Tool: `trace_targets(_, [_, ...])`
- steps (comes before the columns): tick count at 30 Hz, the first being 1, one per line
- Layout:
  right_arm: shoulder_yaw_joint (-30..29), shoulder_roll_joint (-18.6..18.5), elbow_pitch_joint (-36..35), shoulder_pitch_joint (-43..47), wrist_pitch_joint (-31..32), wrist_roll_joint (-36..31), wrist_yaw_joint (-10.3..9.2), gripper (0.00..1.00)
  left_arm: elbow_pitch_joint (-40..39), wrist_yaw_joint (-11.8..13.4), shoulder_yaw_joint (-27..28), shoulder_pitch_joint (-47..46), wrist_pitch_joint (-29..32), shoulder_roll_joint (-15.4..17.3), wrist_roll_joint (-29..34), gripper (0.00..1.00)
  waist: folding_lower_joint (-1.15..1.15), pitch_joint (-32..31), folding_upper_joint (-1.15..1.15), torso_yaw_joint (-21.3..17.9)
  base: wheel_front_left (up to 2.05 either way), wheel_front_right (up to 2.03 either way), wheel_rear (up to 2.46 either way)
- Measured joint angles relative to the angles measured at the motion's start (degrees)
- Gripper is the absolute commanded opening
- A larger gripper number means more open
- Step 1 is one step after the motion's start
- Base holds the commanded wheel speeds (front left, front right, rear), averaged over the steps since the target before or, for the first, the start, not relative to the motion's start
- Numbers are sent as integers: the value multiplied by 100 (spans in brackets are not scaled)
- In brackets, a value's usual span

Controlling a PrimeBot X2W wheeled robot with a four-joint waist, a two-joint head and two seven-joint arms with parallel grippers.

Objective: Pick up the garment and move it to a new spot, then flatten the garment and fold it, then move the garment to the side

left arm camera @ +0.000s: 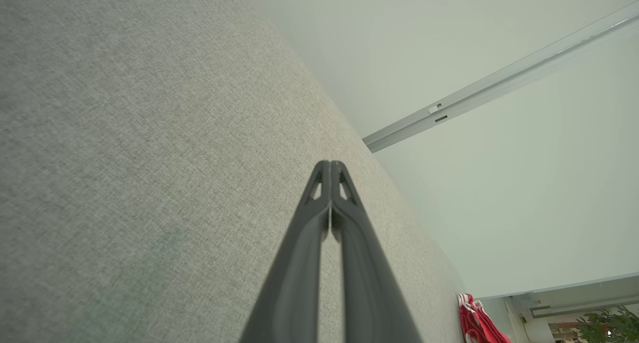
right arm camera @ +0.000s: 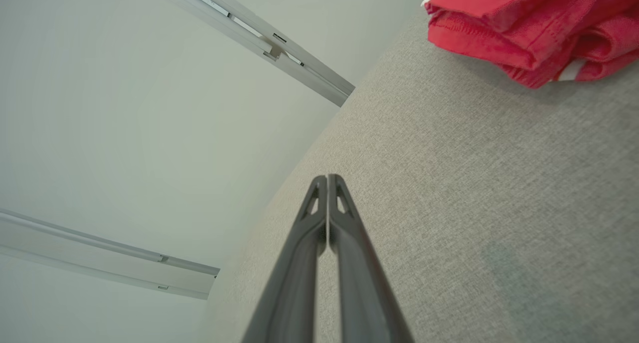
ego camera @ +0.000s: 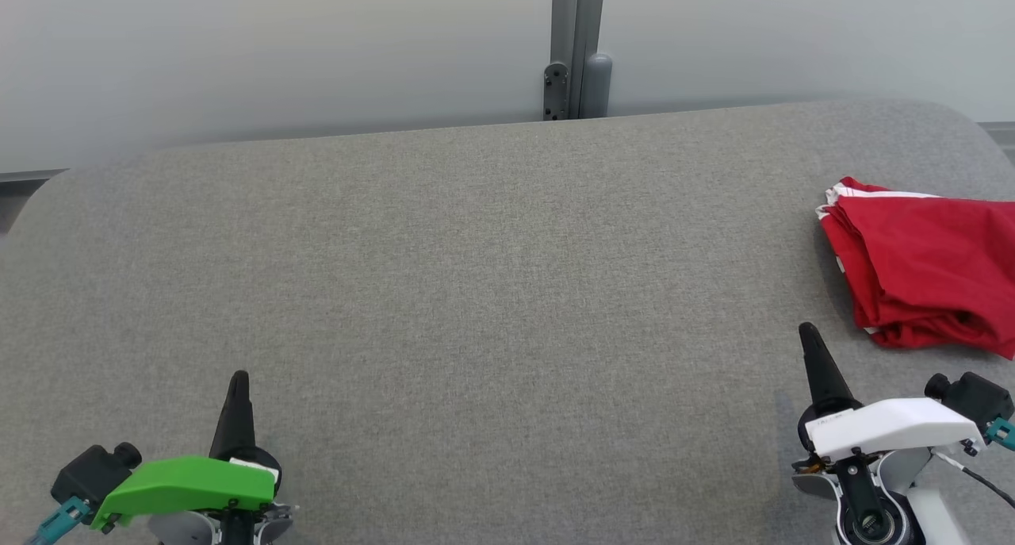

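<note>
Head view: red garment [ego camera: 924, 267] in loose folds at far right of grey worktop [ego camera: 476, 259]. Left claw [ego camera: 238, 380] low left, right claw [ego camera: 807, 332] low right, near garment, not touching.
Left wrist: claw pinched closed, empty; garment well apart at worktop edge.
Right wrist: claw closed, empty; garment ahead-right.

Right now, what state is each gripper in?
Left gripper: closed, holding nothing.
Right gripper: closed, holding nothing; the red garment lies apart from it.
</note>
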Motion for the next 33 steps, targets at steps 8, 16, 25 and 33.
trace_targets(8, [-62, -9, 0, -5, 123, 511, 0, 0, 8, -56, 92, -63, 131, -10, -430, 0, 0, -18, 0, -11, 0, 0, 0])
trace_targets(16, [-118, -12, -1, -20, 235, 970, 0, 0, 19, -113, 191, -97, 242, -22, -856, 0, 0, -35, 0, -22, 0, 0, 0])
trace_targets(25, [-181, -14, -1, -24, 367, 1474, 0, 0, 29, -203, 282, -144, 375, -33, -1324, 0, 0, -55, 0, -35, 0, 0, 0])
trace_targets(33, [-232, -15, -1, -32, 468, 1871, 0, 0, 38, -255, 367, -179, 485, -40, -1677, 0, 0, -72, 0, -45, 0, 0, 0])
